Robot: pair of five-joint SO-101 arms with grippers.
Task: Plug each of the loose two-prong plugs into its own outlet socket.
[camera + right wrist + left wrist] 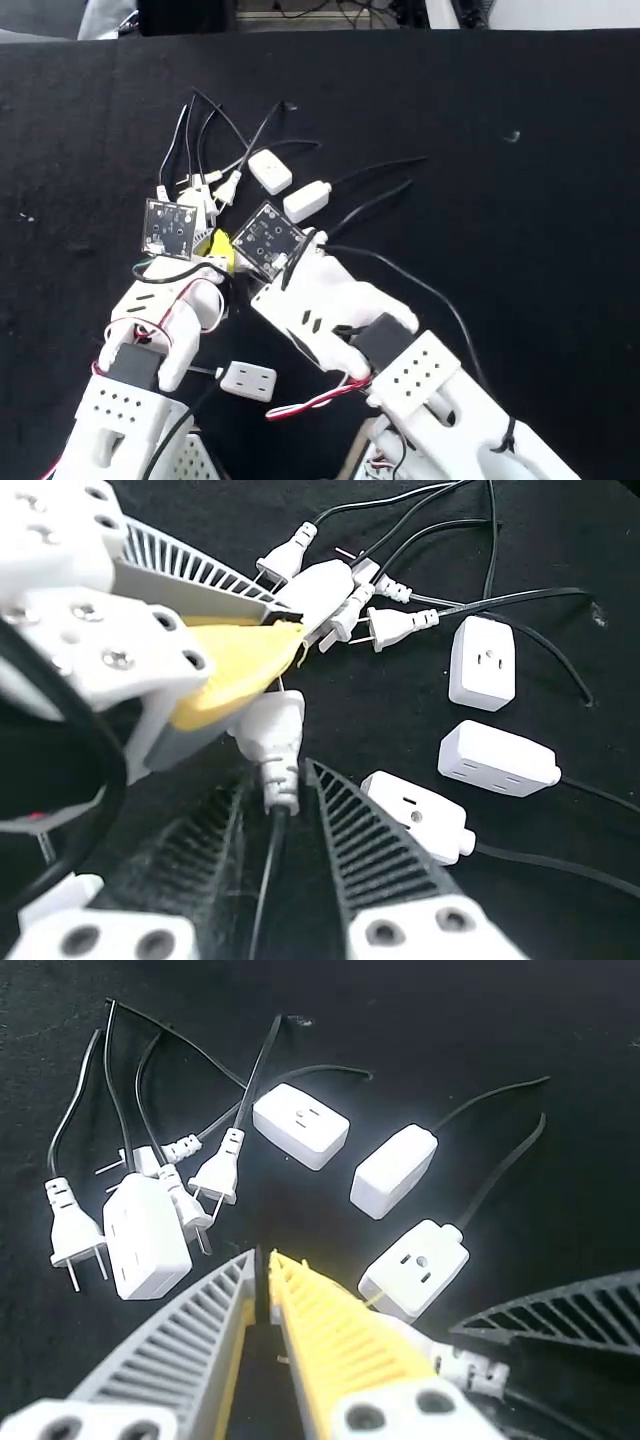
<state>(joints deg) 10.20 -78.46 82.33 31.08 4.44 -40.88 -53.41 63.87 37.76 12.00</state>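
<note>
High view: my left tool (217, 250) and right tool (290, 260) sit nearly touching above the tabletop (520, 250), so I judge a collision likely.

Left wrist view: the left tool (262, 1260) is clenched on nothing, near a loose plug (218, 1168).

Right wrist view: the right tool (275, 775) appears to grasp a held plug (270, 725) by its neck, with an outlet (415, 815) just beside it. The left tool's yellow finger (235, 675) crowds the plug's front. Pushing on could twist the plug or make it slip.

We see two white arms, left (160, 330) and right (340, 300), their shells pierced with small round holes. Red-and-white wires (315, 400) loop at the joints. The left gripper (263, 1255) has one grey ribbed finger and one yellow; the right gripper (275, 775) has black ribbed fingers.
</note>
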